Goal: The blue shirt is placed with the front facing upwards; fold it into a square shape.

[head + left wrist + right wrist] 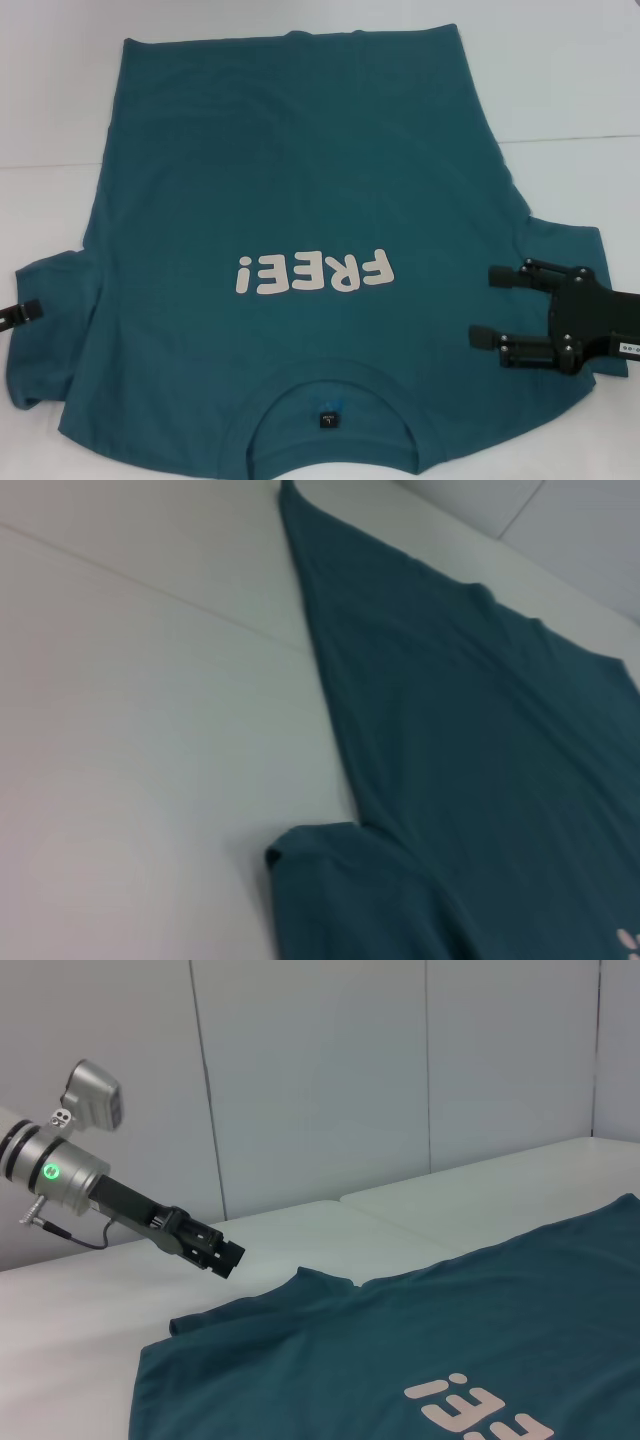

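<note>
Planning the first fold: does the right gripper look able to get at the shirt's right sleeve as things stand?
Probably yes: the right gripper hangs open right over that right sleeve of the blue shirt, with nothing between them.

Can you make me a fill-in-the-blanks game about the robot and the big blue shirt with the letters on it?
1. The white letters on the blue shirt spell ____.
2. The right gripper is over the shirt's ____.
3. The right gripper's two black fingers are spread ____.
4. The left gripper hangs above the shirt's other sleeve, not ____ it.

Missing words: FREE!; sleeve; open; touching
</note>
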Robot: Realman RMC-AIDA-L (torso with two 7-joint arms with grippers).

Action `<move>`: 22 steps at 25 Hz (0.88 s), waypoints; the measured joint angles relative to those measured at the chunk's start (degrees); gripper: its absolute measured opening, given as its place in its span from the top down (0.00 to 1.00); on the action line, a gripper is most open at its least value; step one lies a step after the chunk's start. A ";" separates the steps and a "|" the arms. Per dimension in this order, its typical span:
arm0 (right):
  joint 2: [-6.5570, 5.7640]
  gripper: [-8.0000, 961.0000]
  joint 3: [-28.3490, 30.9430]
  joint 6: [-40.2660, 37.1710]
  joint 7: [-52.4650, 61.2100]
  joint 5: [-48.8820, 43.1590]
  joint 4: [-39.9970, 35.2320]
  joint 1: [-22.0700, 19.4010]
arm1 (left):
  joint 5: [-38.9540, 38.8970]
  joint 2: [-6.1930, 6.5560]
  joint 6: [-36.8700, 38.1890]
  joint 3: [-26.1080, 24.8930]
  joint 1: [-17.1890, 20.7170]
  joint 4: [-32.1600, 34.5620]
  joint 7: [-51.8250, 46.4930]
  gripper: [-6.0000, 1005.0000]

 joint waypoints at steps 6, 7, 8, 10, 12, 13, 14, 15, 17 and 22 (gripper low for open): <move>0.00 0.10 0.02 0.03 0.13 0.00 0.00 0.17 | 0.26 -0.14 -3.37 2.05 -0.36 -1.25 0.15 0.07; 0.00 0.10 0.02 0.03 0.14 0.00 0.00 0.18 | 0.28 -0.15 -3.69 2.37 -0.45 -1.51 0.15 0.07; 0.00 0.10 0.05 0.05 0.15 0.00 0.00 0.18 | 0.36 -0.16 -4.08 2.56 -0.59 -1.87 0.15 0.07; 0.01 0.10 0.04 0.17 0.16 0.00 0.00 0.19 | 0.67 -0.16 -4.82 2.85 -0.89 -2.52 0.15 0.07; 0.01 0.10 -0.08 0.35 0.23 0.00 0.00 0.19 | 0.92 -0.16 -5.61 3.20 -1.05 -2.81 0.15 0.07; 0.03 0.10 -0.22 0.46 0.28 0.00 0.00 0.19 | 0.97 -0.16 -5.96 3.37 -1.07 -2.83 0.14 0.07; 0.04 0.10 -0.26 0.50 0.32 0.00 0.00 0.19 | 0.98 -0.19 -6.18 3.50 -1.07 -2.83 0.14 0.07; 0.05 0.10 -0.29 0.54 0.35 0.00 0.00 0.19 | 0.98 -0.20 -6.42 3.54 -1.08 -2.83 0.14 0.07; 0.09 0.10 -0.34 0.62 0.39 0.00 0.00 0.22 | 0.98 -0.20 -6.82 3.61 -1.10 -2.91 0.13 0.07; 0.09 0.10 -0.34 0.74 0.42 0.00 0.00 0.27 | 1.20 -0.32 -7.91 5.49 -1.17 -3.13 0.15 0.08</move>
